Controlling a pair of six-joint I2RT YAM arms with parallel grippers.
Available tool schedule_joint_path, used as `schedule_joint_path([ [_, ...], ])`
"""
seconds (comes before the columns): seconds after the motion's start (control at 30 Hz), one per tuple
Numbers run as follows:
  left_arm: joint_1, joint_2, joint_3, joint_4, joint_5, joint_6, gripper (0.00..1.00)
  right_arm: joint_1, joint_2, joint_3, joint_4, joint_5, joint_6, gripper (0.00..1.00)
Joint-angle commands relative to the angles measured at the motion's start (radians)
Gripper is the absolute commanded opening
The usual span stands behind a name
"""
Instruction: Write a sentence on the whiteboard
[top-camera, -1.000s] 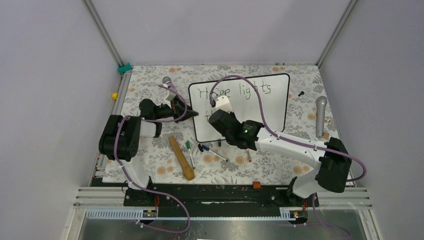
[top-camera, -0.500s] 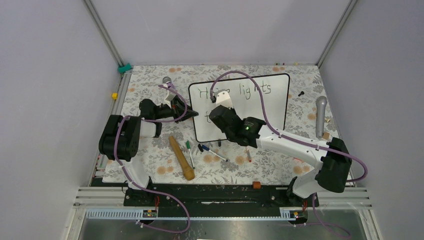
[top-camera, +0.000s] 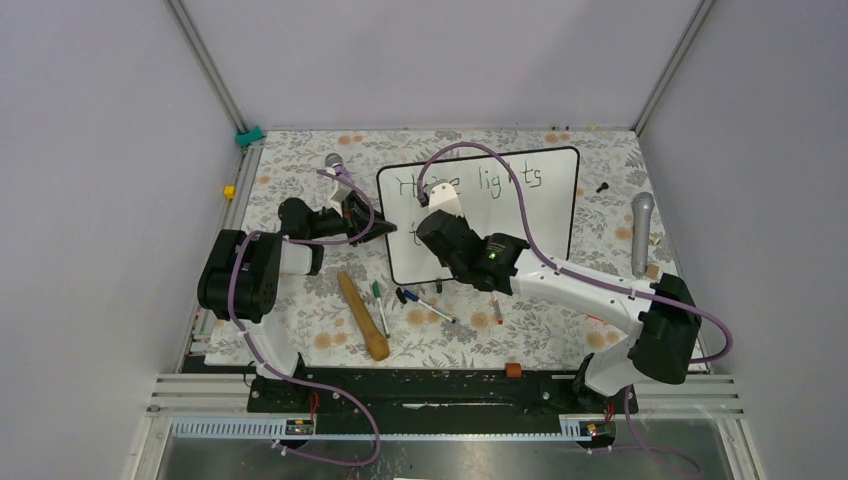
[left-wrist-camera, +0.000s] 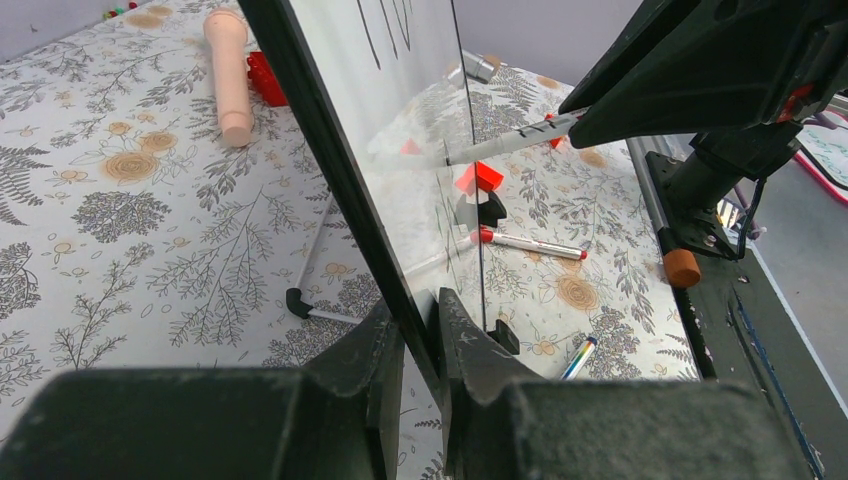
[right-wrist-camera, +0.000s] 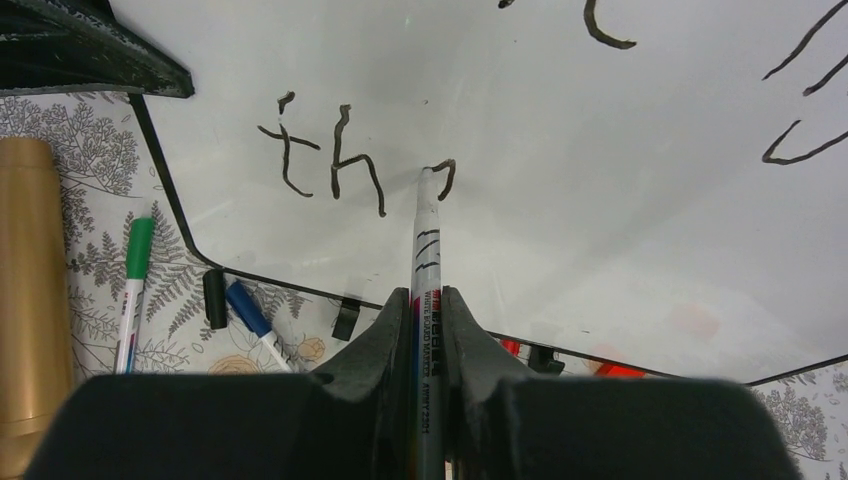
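Whiteboard (right-wrist-camera: 620, 230) propped on counter (top-camera: 600, 170). Left hand (left-wrist-camera: 420, 325) pinches its edge; right hand (right-wrist-camera: 428, 300) clamps marker (right-wrist-camera: 425, 225), tip after "th" of the sentence (right-wrist-camera: 335, 165). We want light pressure and a small loop.

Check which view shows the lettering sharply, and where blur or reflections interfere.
Right wrist: the sentence crisp on the whiteboard, right pincer soft. Left wrist: whiteboard edge-on and mirror-like, left pincer blurred. Top external: right arm and cable cover some letters.
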Motion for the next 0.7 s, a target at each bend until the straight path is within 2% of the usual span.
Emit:
schedule_joint_path([
  [0.0,0.001,-0.016,-0.007,0.090,0.022,0.143,0.00,-0.009,0.002,0.013,0.015,-0.030,0.011,0.00],
  [0.67,0.001,-0.017,-0.009,0.090,0.022,0.144,0.00,-0.013,-0.009,-0.016,-0.078,0.010,0.026,0.00],
])
